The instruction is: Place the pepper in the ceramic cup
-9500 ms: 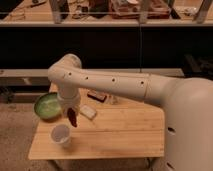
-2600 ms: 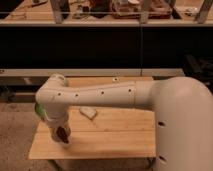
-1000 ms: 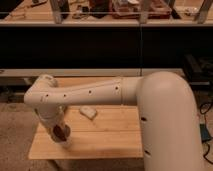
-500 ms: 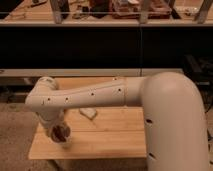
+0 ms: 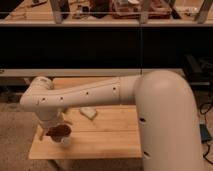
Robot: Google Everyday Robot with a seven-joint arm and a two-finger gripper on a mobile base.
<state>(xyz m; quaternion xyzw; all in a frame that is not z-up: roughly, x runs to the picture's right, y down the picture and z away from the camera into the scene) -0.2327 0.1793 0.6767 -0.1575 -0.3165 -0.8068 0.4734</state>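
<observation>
The gripper [image 5: 59, 127] is hung directly over the ceramic cup [image 5: 63, 139] at the wooden table's [image 5: 105, 135] front-left corner. The pepper [image 5: 59, 131] is at the cup's mouth, released, so that it drops inside.

Arm: I count one white arm [image 5: 95, 95], reaching from right to left over the table.
Gripper: one gripper [image 5: 54, 127], low at the front-left part of the table.
Table: one wooden table [image 5: 112, 140].
Pepper: one pepper [image 5: 59, 131], at the gripper.
Ceramic cup: one ceramic cup [image 5: 65, 140], just under the pepper.
Whitish flat thing: one [image 5: 88, 112], near the middle.
</observation>
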